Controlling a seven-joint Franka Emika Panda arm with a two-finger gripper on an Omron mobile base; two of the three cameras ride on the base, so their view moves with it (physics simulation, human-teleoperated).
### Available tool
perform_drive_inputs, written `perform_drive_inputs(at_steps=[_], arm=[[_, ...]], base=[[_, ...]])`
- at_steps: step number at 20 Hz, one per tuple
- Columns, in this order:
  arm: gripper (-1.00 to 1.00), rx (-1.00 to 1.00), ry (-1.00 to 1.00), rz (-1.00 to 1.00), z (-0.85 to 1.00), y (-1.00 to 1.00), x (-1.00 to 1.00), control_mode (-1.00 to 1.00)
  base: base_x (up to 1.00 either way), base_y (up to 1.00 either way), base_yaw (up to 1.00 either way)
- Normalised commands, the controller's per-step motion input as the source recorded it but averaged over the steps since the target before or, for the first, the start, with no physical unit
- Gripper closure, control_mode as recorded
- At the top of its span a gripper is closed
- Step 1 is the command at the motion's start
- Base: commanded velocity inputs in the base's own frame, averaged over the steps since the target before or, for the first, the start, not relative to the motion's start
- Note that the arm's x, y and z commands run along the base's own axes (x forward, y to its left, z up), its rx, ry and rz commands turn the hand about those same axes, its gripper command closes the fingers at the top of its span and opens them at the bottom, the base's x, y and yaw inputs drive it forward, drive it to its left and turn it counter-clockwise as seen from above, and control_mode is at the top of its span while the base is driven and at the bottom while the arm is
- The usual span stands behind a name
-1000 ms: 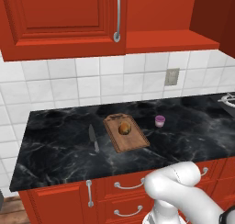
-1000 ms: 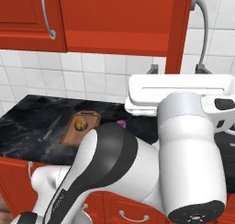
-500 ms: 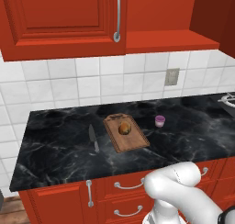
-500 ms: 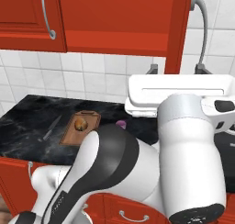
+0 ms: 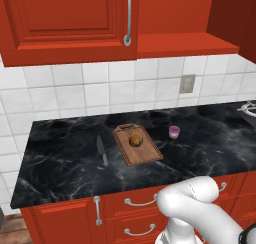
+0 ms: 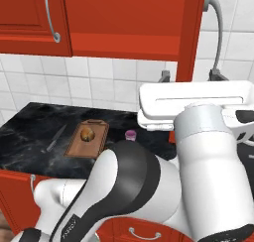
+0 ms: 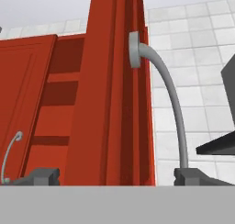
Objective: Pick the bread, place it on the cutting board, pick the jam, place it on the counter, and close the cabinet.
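Observation:
The bread [image 5: 135, 139] [image 6: 87, 135] lies on the cutting board [image 5: 145, 155] [image 6: 79, 148]. The jam [image 5: 174, 132] [image 6: 130, 135] stands on the black counter [image 5: 65, 163] just right of the board. The cabinet's left door [image 5: 65, 23] is shut. Its right door [image 7: 114, 81] [image 6: 191, 32] stands open, edge-on to the hand, with the curved silver handle [image 7: 170, 103] [image 6: 216, 18] on its right side. My gripper [image 7: 118, 177] [image 6: 191, 77] is open, one fingertip [image 7: 39, 176] on each side of that door edge, neither touching it.
A grey knife [image 5: 101, 150] [image 6: 56, 138] lies left of the board. A wall outlet [image 5: 187, 83] sits on the white tiles. Bare red shelves [image 7: 59, 94] show inside the cabinet. Red drawers [image 5: 135, 208] run under the counter.
The hand has shifted slightly down and right at the open door's edge. Bread, jam and board have not moved.

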Motion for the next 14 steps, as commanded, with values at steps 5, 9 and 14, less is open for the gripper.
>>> perform_drive_inputs(at_steps=[5, 9, 14], arm=[[-1.00, 0.00, -0.03, 0.12, -0.12, 0.14, 0.26, -1.00], [-1.00, 0.00, -0.02, 0.13, -0.15, 0.25, 0.29, -1.00], [-1.00, 0.00, -0.01, 0.12, -0.09, 0.31, 0.31, -1.00]], base=[[0.00, 0.00, 0.00], [0.00, 0.00, 0.00], [0.00, 0.00, 0.00]])
